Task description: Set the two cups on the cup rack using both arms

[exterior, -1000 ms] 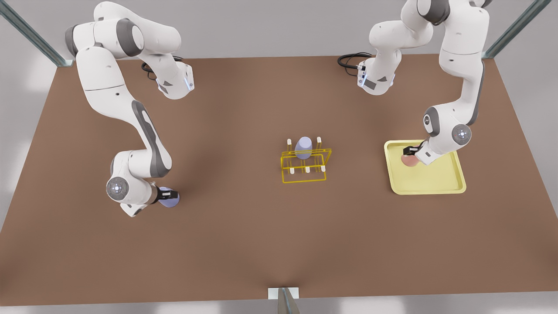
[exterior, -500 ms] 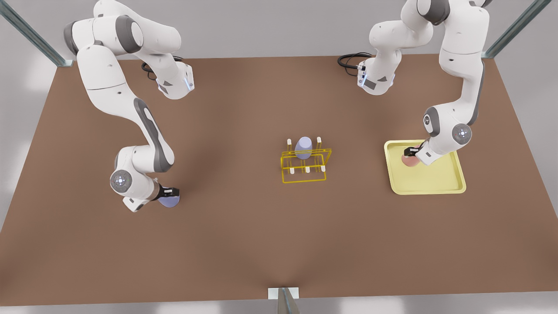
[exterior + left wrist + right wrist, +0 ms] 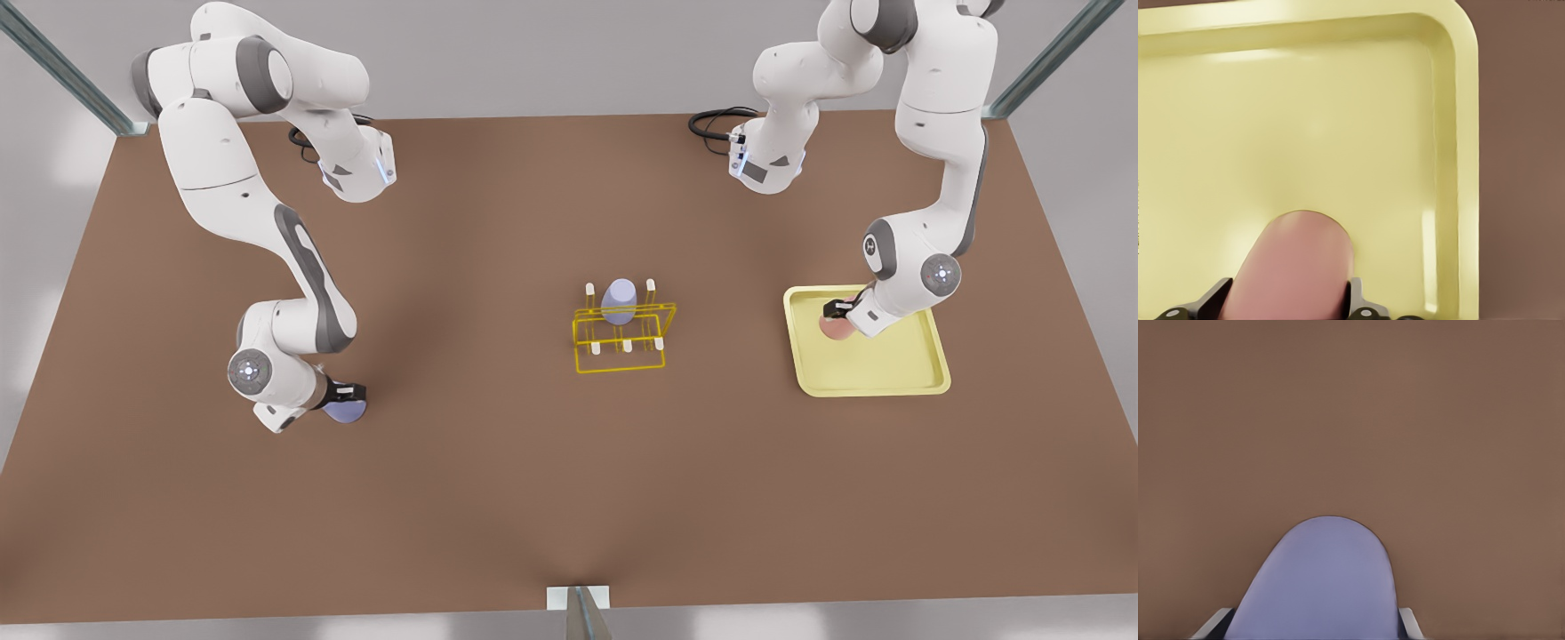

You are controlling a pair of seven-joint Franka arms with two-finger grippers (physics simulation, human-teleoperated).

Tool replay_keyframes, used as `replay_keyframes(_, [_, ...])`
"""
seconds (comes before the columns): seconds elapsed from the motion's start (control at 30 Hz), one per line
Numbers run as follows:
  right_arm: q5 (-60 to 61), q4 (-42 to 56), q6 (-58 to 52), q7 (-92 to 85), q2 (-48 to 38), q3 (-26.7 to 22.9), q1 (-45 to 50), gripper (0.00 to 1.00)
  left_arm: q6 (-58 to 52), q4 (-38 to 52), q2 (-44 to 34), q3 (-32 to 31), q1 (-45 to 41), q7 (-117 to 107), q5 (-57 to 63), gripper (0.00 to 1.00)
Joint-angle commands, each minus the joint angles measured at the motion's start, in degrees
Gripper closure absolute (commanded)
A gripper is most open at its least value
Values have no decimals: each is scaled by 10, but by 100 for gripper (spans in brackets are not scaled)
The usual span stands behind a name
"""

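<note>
Two cups: each gripped for carrying to the cup rack (image 3: 622,336).
Left gripper (image 3: 1293,308): clamped around salmon-pink cup (image 3: 1293,267), over tray (image 3: 1458,133).
Right gripper (image 3: 1313,628): clamped around lavender cup (image 3: 1319,583).

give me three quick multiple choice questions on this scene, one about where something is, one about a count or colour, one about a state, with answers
1. Where is the pink cup?
A. on a rack peg
B. over the pale yellow tray
C. on the bare table by the front view's left edge

2. How many lavender cups are in the front view?
A. one
B. two
C. four

3. What is the right pincer doing?
A. hanging open above the rack
B. closed on a lavender cup
C. gripping the tray rim

Answers:
1. B: the left wrist view has the pink cup between the left pincer's fingers with the tray behind it.
2. B: one sits on the yellow cup rack, the other at the arm on the front view's left.
3. B: the right wrist view shows fingers on both sides of the lavender cup.
</note>
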Motion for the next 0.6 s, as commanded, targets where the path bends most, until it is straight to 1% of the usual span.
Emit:
replay_keyframes(0.0, [0,1,-2,-9,0,0,-1,14,0,0,1,0,0,-2,0,17])
replay_keyframes(0.03, [0,2,-4,-9,0,0,-1,16,0,0,1,0,0,-2,0,17])
replay_keyframes(0.3, [6,14,-22,-4,-8,4,0,15,-6,3,-12,0,0,-1,0,17])
replay_keyframes(0.37, [6,18,-23,-5,-15,14,1,15,-54,28,-28,0,-3,-7,-4,17])
replay_keyframes(0.4, [10,17,-23,-5,-21,17,6,15,-55,34,-29,0,-4,-14,-4,17])
replay_keyframes(0.5, [26,18,-23,-6,-29,57,2,15,-60,42,-33,-1,-5,-24,-4,16])
replay_keyframes(0.57, [39,25,-23,-8,-31,88,1,15,-172,128,-27,-4,-32,-79,-5,16])
